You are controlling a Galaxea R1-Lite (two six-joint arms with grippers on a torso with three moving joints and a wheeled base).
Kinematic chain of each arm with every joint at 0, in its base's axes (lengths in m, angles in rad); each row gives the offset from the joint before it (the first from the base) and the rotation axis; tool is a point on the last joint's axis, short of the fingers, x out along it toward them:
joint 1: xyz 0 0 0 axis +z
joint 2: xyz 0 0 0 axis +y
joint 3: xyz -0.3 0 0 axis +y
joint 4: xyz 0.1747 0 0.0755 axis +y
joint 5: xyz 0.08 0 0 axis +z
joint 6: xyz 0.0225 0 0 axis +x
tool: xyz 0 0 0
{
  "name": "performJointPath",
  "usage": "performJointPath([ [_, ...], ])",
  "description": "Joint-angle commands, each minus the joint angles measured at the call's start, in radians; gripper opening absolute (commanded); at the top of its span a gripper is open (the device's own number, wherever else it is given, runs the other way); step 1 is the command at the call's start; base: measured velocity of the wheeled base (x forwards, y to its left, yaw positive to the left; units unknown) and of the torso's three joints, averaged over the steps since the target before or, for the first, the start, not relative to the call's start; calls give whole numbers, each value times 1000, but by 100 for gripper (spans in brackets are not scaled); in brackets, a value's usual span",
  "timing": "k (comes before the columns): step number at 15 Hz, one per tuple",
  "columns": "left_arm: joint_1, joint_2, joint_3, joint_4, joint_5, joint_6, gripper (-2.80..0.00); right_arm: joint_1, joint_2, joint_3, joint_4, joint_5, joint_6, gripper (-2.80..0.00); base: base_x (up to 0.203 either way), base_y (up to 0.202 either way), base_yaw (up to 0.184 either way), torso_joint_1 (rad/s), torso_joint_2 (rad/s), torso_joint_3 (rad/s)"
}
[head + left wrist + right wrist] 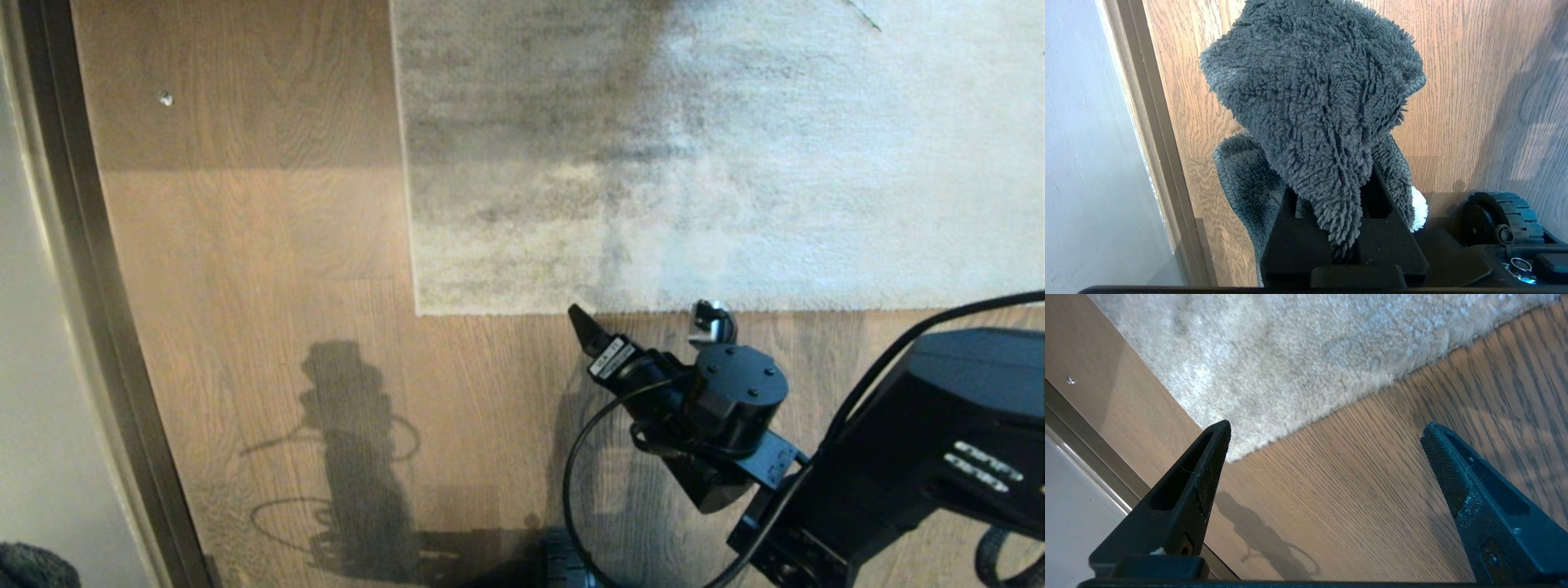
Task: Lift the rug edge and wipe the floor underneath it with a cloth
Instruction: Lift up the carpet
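- My right gripper (645, 322), jaws wide and empty, hung at lower centre of the head view, just below the rug edge (653, 311).
- That edge ran left to right across the frame, over the floor (269, 269).
- My left gripper (1345, 241) clamped the cloth (1314, 102).

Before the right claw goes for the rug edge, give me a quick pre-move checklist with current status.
1. Right claw open wide: ok.
2. Right claw lined up near the rug edge, above bare floor: ok.
3. Rug edge lying flat, not yet lifted: ok.
4. Cloth clamped in the left claw: ok.
5. Contact between the right claw and the rug: none yet.
6. Dirt under the rug: cannot tell.
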Motion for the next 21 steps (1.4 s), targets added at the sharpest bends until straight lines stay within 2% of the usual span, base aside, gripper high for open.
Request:
performJointPath([
  [1,0,0,0,0,0,0,-280,1,15,-10,-44,-2,3,0,0,0,0,0,0,0],
  [16,0,0,0,0,0,0,-280,-2,169,-242,-44,-1,-20,0,0,0,0,0,0,0],
  [21,0,0,1,0,0,0,-280,-5,183,-264,-44,-1,-20,0,0,0,0,0,0,0],
])
